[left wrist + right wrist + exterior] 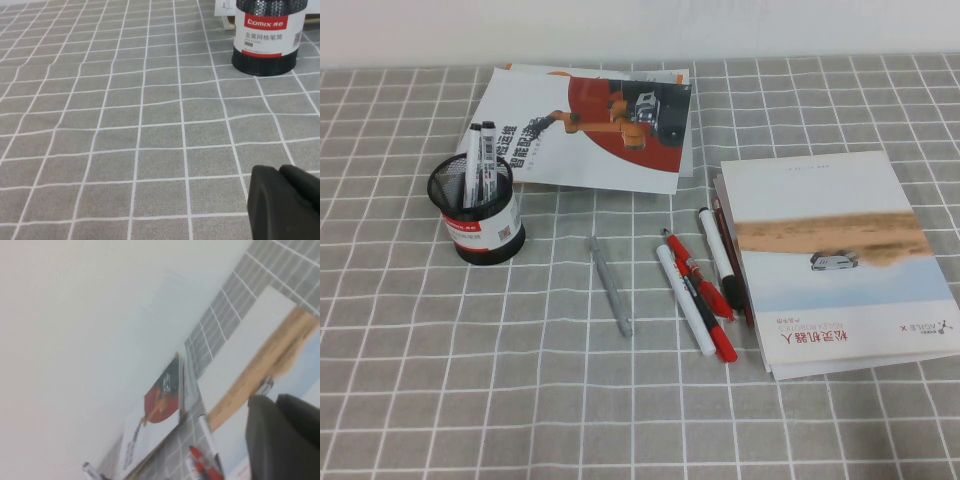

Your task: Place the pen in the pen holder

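Note:
The pen point(684, 301), a white marker with coloured lettering, lies flat on the cloth among red pens point(703, 279), left of the book. The pen holder point(477, 216), a black mesh cup with a red-and-white label, stands at the left with two markers upright in it. The left wrist view shows it point(270, 44) some way beyond my left gripper point(279, 169), which is shut and empty low over bare cloth. My right gripper point(276, 399) is shut and empty, seen against the book point(260, 347). Neither arm appears in the high view.
A slim grey pen point(610, 286) lies between the holder and the pen cluster. A white marker with a large black cap point(720, 262) rests against the book point(840, 265). A brochure point(595, 125) lies behind the holder. Grey checked cloth point(520, 400) covers the table.

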Robot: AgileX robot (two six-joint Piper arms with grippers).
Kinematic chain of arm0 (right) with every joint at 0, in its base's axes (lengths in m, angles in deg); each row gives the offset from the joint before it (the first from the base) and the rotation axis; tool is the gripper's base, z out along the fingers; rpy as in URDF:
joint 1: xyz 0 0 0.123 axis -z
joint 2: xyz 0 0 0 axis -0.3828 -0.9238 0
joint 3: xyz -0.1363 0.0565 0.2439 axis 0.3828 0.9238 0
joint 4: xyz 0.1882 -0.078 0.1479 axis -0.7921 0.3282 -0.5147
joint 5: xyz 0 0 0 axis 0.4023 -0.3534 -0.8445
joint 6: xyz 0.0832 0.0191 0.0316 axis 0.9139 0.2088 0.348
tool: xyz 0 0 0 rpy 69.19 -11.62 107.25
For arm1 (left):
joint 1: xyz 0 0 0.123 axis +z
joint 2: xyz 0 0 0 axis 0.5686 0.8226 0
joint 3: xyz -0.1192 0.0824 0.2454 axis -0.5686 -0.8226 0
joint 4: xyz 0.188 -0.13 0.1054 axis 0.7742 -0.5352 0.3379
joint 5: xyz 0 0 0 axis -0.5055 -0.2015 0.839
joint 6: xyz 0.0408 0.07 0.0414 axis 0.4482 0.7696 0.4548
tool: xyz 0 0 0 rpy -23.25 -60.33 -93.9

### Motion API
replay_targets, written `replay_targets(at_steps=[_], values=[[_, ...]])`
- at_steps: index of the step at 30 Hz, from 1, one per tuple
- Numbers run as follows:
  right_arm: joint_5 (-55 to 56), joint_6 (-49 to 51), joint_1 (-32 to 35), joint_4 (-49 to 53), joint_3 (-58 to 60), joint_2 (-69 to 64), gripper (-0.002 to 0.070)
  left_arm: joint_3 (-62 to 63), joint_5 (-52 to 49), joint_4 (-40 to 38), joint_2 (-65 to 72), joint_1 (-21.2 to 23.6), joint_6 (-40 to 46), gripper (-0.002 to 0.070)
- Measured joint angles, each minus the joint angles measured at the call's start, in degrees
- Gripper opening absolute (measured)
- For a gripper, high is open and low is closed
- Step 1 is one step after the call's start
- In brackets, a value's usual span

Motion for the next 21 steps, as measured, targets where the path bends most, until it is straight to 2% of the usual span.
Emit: replay_targets(at_steps=[4,14,18,21], values=[[0.1,-9.6,0.0,-3.1,0.0,0.0,-0.0013,0.0,0.0,0.0,0.0,0.0,0.0,-0.0004],[0.8,-14.1,0.0,-8.9,0.0,0.0,-0.0013,0.0,-0.1,-3.6,0.0,0.0,0.0,-0.0004],[-1.6,-18.4,0.0,-8.9,-1.1,0.0,-0.0013,0.0,-0.1,-4.0,0.0,0.0,0.0,-0.0004],[-4.8,-24.8,0.0,-8.6,-6.3,-1.6,-0.0013,0.0,-0.1,-4.1,0.0,0.0,0.0,-0.0004]])
